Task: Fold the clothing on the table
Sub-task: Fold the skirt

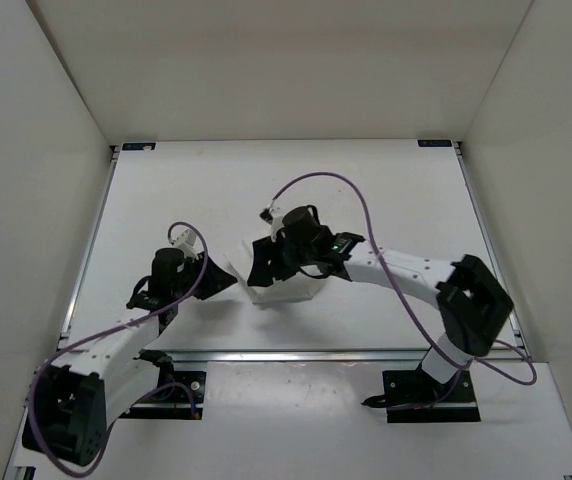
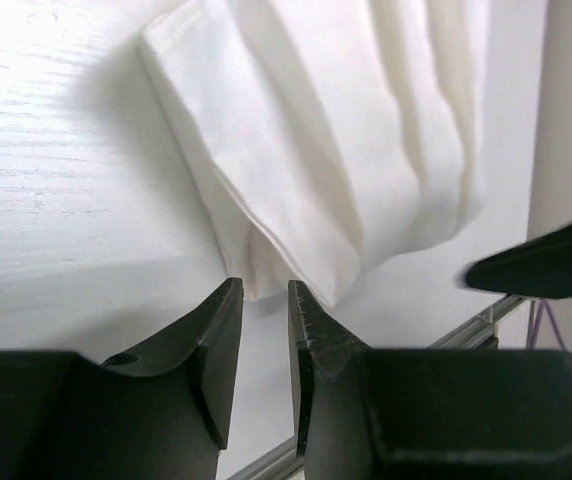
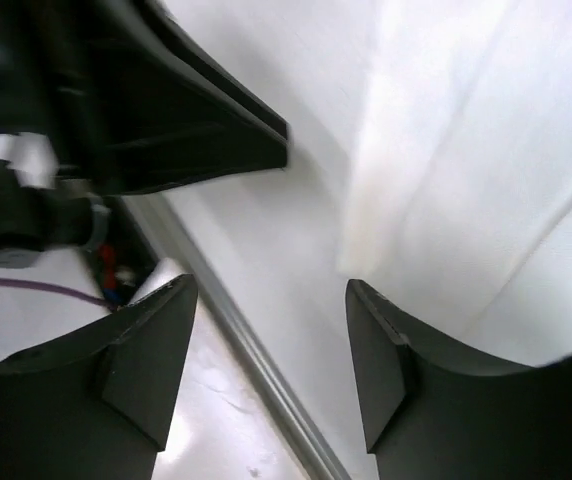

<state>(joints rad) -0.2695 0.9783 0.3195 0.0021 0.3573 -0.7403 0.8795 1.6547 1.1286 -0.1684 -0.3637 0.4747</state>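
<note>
The clothing (image 1: 284,291) is a small folded white piece lying near the front middle of the table (image 1: 366,190). In the left wrist view the clothing (image 2: 316,150) lies creased just beyond my fingertips. My left gripper (image 2: 264,295) is open by a narrow gap with nothing in it, at the cloth's near corner. My left gripper (image 1: 211,278) sits at the cloth's left edge. My right gripper (image 1: 266,268) hovers over the cloth's left part. Half open and holding nothing, my right gripper (image 3: 271,295) has the clothing (image 3: 486,150) beside its right finger.
The table's front metal rail (image 1: 346,352) runs just near of the cloth, seen also as the rail (image 3: 251,345) below my right jaws. The two grippers are close together: the left one's finger (image 3: 186,120) shows in the right wrist view. White walls surround the table.
</note>
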